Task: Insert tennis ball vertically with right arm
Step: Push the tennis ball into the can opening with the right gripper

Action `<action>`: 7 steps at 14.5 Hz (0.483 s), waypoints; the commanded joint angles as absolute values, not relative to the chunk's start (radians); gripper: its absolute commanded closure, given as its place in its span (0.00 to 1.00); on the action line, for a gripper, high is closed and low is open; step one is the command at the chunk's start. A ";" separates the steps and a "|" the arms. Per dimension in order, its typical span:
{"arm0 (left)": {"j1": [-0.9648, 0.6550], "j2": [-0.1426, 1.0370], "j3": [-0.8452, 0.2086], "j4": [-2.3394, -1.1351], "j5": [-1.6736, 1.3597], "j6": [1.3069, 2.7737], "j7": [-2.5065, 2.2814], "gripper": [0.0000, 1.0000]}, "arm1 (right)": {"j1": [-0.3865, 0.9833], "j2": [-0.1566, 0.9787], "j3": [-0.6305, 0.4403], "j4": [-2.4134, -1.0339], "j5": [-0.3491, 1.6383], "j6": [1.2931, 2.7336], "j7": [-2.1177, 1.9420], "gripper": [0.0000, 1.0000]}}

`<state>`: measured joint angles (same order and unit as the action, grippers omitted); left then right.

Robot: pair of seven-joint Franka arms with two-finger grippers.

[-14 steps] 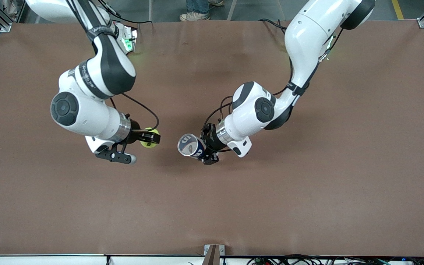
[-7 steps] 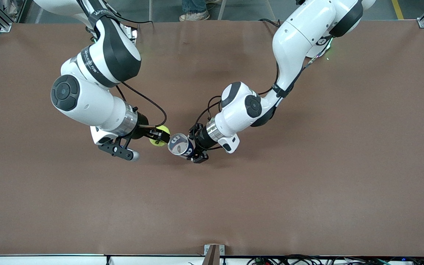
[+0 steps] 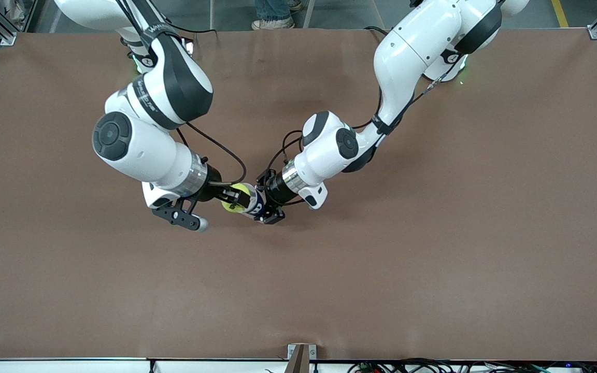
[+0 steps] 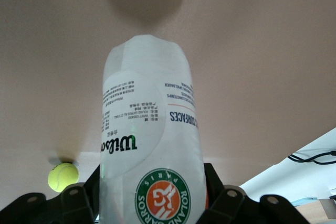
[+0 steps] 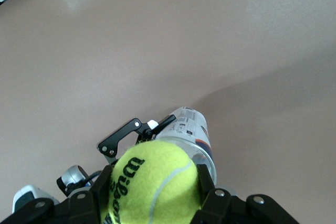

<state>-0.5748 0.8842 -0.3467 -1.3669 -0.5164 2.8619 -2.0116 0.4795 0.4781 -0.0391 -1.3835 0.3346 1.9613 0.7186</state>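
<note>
Now the right gripper [image 3: 232,197] clenches the fuzzy yellow-green tennis ball [image 3: 233,199] at the open mouth of the clear plastic printed can [image 3: 255,204]; left gripper [image 3: 264,206], at the ball's three o'clock, clamps that can above the brown table [image 3: 433,248].

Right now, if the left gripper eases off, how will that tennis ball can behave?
The can looks like thin clear plastic: probably light, and it may flex under the ball. It is round and smooth, so it could slip from the left gripper and roll.
</note>
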 commanded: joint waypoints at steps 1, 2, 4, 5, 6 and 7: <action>-0.580 0.905 -0.351 -1.339 -0.537 2.884 -2.014 0.25 | 0.482 0.491 -0.043 -1.368 0.348 1.964 0.730 0.66; -0.580 0.905 -0.351 -1.341 -0.537 2.884 -2.014 0.25 | 0.482 0.491 -0.044 -1.368 0.344 1.963 0.724 0.65; -0.580 0.905 -0.350 -1.342 -0.537 2.884 -2.014 0.25 | 0.479 0.491 -0.044 -1.374 0.342 1.962 0.721 0.64; -0.580 0.905 -0.351 -1.342 -0.538 2.884 -2.014 0.25 | 0.480 0.491 -0.046 -1.377 0.341 1.962 0.721 0.61; -0.578 0.905 -0.351 -1.342 -0.537 2.884 -2.013 0.25 | 0.482 0.491 -0.046 -1.378 0.341 1.960 0.722 0.60; -0.580 0.905 -0.351 -1.342 -0.537 2.884 -2.013 0.25 | 0.482 0.491 -0.046 -1.379 0.341 1.962 0.721 0.59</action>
